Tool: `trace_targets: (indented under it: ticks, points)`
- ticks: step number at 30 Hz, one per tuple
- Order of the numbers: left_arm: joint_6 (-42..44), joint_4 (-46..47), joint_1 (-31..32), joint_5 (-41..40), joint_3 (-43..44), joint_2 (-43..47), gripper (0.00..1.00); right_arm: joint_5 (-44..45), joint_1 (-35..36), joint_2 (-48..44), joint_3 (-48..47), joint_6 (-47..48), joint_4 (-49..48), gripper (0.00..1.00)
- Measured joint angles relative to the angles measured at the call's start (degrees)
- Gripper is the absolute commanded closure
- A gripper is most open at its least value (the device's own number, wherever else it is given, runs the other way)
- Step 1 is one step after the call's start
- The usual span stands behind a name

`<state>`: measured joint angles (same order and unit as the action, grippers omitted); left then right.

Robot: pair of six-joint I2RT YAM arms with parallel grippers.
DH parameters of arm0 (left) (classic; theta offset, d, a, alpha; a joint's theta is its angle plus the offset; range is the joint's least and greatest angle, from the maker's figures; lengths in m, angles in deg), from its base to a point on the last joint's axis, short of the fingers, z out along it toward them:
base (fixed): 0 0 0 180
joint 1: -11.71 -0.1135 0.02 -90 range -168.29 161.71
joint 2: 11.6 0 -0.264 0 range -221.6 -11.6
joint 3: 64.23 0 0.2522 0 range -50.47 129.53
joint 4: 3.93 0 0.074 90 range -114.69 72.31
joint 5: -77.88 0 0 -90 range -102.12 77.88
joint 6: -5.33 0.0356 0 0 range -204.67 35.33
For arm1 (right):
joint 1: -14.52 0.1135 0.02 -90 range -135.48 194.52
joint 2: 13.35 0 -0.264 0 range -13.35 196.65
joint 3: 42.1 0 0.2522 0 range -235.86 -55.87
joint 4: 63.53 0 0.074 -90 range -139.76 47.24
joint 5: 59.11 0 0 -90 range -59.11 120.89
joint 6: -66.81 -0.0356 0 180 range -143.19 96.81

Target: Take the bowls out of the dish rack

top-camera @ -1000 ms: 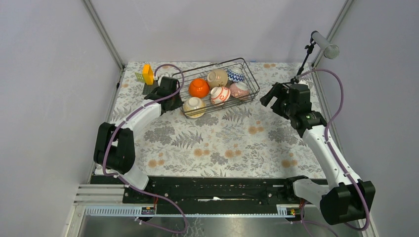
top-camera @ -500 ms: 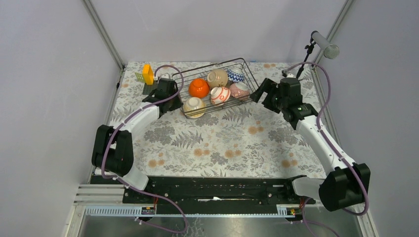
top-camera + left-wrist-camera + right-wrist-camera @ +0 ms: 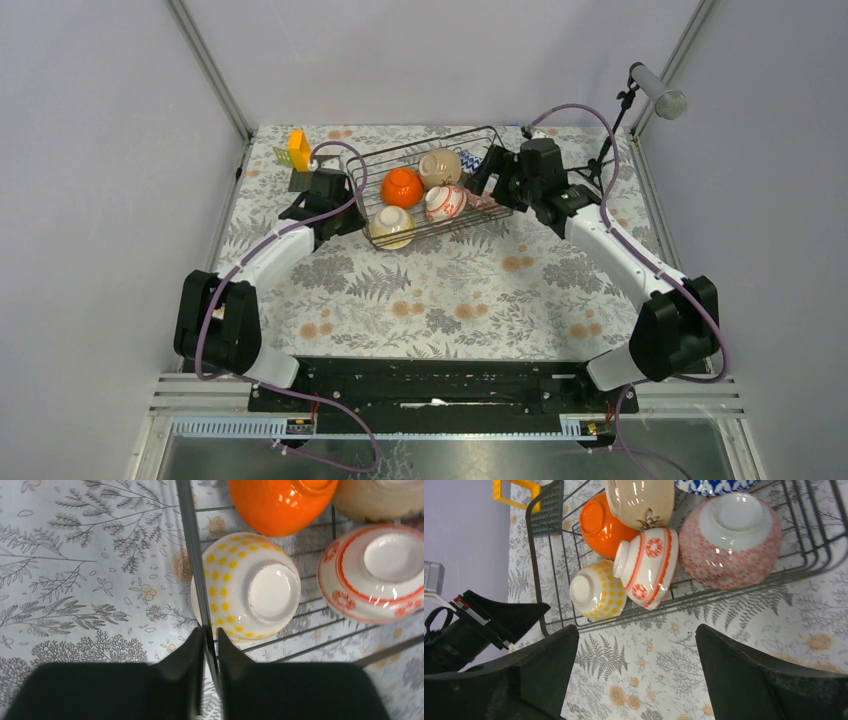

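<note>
The black wire dish rack (image 3: 420, 140) stands at the back of the table and holds several bowls upside down or on their sides. They are an orange bowl (image 3: 402, 187), a beige bowl (image 3: 439, 167), a white bowl with red lines (image 3: 444, 203), a cream bowl with yellow dots (image 3: 392, 226), a pink bowl (image 3: 730, 540) and a blue-white zigzag bowl (image 3: 714, 485). My left gripper (image 3: 210, 630) is just opening around the rack's left rim wire (image 3: 191, 540), beside the dotted bowl (image 3: 250, 587). My right gripper (image 3: 636, 630) hangs open over the rack's right end, holding nothing.
An orange-yellow block (image 3: 299, 150) and a dark square plate (image 3: 303, 180) lie just left of the rack. A microphone on a stand (image 3: 655, 90) rises at the back right corner. The floral tablecloth (image 3: 450, 290) stretches in front of the rack.
The right arm swung left from the table's right side to the rack's right end. The left gripper, now just opening around the rim, drew slightly nearer, and the rack shifted nearer with it.
</note>
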<state>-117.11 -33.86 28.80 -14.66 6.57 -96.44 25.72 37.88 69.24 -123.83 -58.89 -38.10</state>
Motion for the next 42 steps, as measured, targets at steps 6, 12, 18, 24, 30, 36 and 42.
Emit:
trace_targets:
  ticks: [6,12,18,24,30,36,42]
  points:
    - [2.6,-2.0,0.4,5.8,-0.5,1.5,0.44,1.4,1.8,5.9,-4.3,-1.2,-0.8,0.02]
    - [2.1,-4.9,0.7,7.7,-0.5,5.1,0.3,2.9,2.3,10.8,-6.7,-3.1,-0.8,0.0]
    - [1.0,-5.2,0.7,8.2,-0.5,12.0,0.15,3.2,3.4,15.1,-8.7,-4.2,-0.8,0.0]
    - [1.0,-5.2,0.7,7.9,-0.5,14.6,0.1,5.6,4.4,18.9,-11.5,-4.9,-0.4,0.0]
    - [1.7,-5.2,0.7,6.4,-0.5,17.8,0.1,9.8,5.6,23.2,-17.2,-5.1,2.7,0.0]
    - [3.6,-4.7,0.7,7.2,-0.5,18.7,0.1,12.3,7.6,26.5,-20.8,-5.1,4.9,0.0]
    - [4.7,-4.7,0.7,7.5,-0.5,18.7,0.1,15.5,9.4,28.4,-23.1,-5.0,8.8,0.0]
